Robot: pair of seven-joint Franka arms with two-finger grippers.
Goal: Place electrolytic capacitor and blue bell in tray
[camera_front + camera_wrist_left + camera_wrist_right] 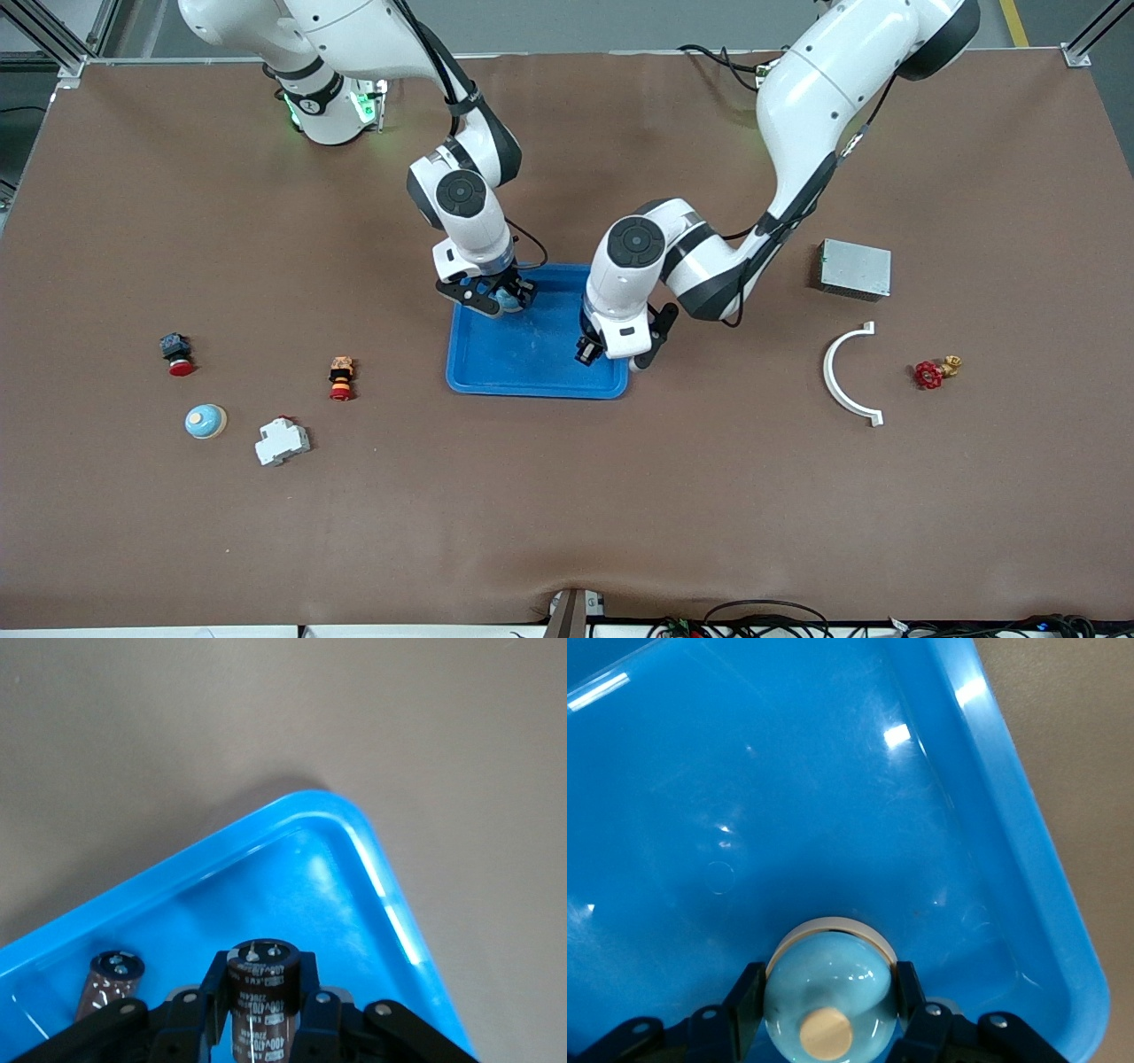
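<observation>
The bright blue tray (532,354) lies mid-table. My right gripper (496,297) is shut on a light blue bell (828,1005) with a tan button, low over the tray corner nearest the right arm's base. The tray floor (833,771) fills the right wrist view. My left gripper (616,353) is shut on a dark brown electrolytic capacitor (261,992), held upright over the tray corner toward the left arm's end. A second dark cylinder shape (111,979) shows on the tray floor (310,895); it may be a reflection. A second blue bell (205,421) sits on the table.
Toward the right arm's end lie two red push-buttons (177,354) (341,378) and a white breaker (282,440). Toward the left arm's end are a grey metal box (854,268), a white curved piece (846,372) and a red valve (930,373).
</observation>
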